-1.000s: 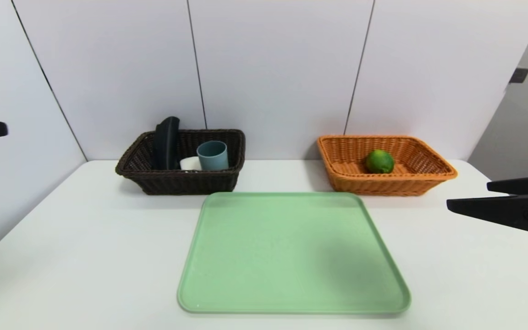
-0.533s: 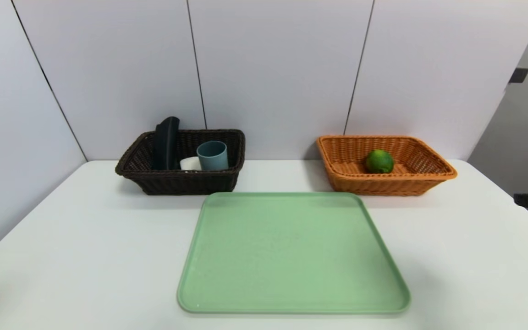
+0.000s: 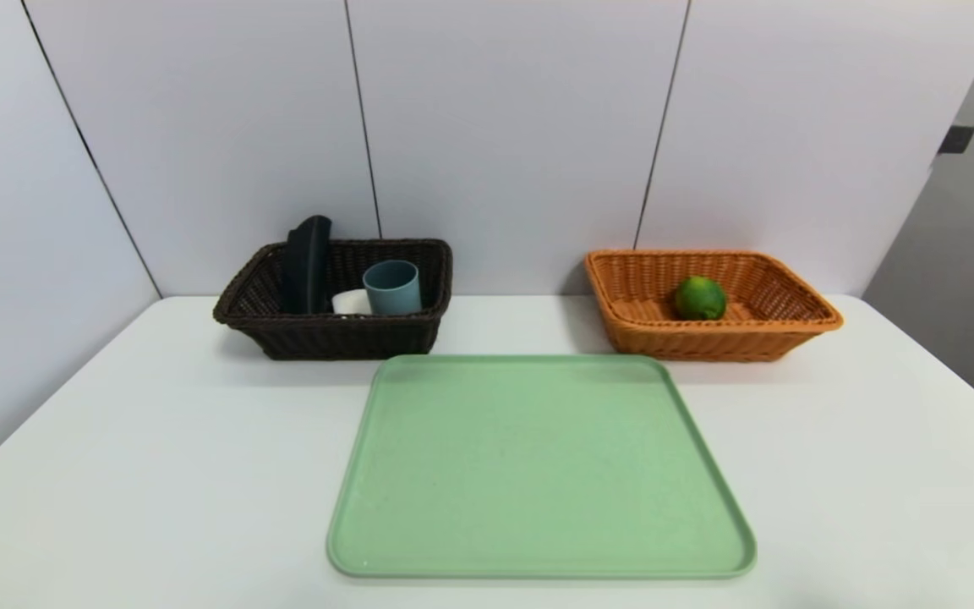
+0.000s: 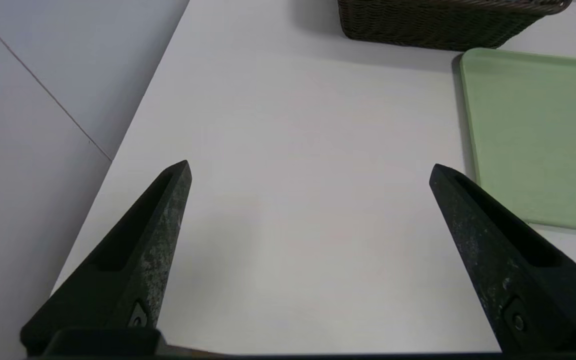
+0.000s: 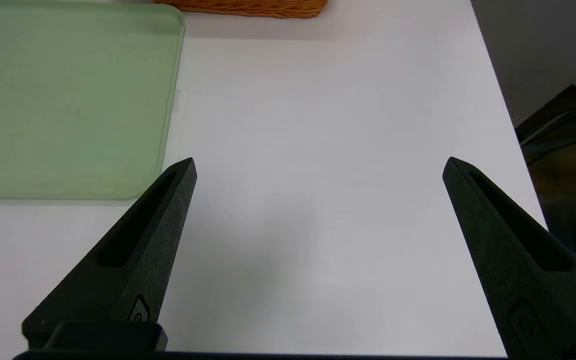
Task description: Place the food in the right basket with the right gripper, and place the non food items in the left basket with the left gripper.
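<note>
Apparently sorting done: lime (image 3: 700, 299) in right basket (image 3: 715, 340); cup (image 3: 392, 288), black roll (image 3: 307, 264), white block (image 3: 352, 302) in left basket (image 3: 343, 337), far side. Left gripper (image 4: 310, 172), right gripper (image 5: 321, 167) both wide apart, holding nothing, over near table (image 3: 157, 474). Next: probably just park.

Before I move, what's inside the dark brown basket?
The black roll, white block and blue-teal cup. The front rim hides their lower ends; the cup covers part of the block.
</note>
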### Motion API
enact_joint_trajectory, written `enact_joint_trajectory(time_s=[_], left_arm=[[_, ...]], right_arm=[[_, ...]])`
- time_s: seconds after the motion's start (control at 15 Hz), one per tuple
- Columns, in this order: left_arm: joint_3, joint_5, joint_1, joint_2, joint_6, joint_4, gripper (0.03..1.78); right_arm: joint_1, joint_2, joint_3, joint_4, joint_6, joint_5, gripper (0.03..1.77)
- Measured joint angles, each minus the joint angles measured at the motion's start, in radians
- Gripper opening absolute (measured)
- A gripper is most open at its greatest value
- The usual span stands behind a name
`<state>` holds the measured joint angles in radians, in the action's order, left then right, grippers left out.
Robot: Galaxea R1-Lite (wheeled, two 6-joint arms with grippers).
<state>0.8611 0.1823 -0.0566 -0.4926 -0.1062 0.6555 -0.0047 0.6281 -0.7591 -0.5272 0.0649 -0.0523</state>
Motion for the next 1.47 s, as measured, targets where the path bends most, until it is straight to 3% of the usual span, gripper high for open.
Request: enact_joint_trajectory(time_s=[0.13,0.33,0.6,0.87,1.13,1.47], left_arm=[[-0.044,-0.009,-0.001,0.071,0.009,0.004,1.69],[-0.079,-0.087,0.001,0.165,0.031,0.006,1.69],[-0.157,-0.132,0.036,0.286,0.077,0.004,1.69],[-0.296,-0.159,0.053,0.44,0.147,-0.024,1.69],[-0.442,-0.159,0.057,0.487,0.146,-0.184,1.69],[-0.772,-0.165,0.057,0.493,0.213,-0.656,1.69]], right_arm=[[0.001,-0.138,0.077,-0.002,0.0,-0.001,1.7],[0.012,-0.345,0.18,0.0,0.001,0.005,1.7],[0.01,-0.54,0.25,0.004,0.026,0.004,1.7],[0.009,-0.614,0.312,0.145,0.058,-0.018,1.7],[0.009,-0.629,0.476,0.459,0.078,-0.013,1.7],[0.009,-0.629,0.736,0.885,0.129,0.034,1.7]])
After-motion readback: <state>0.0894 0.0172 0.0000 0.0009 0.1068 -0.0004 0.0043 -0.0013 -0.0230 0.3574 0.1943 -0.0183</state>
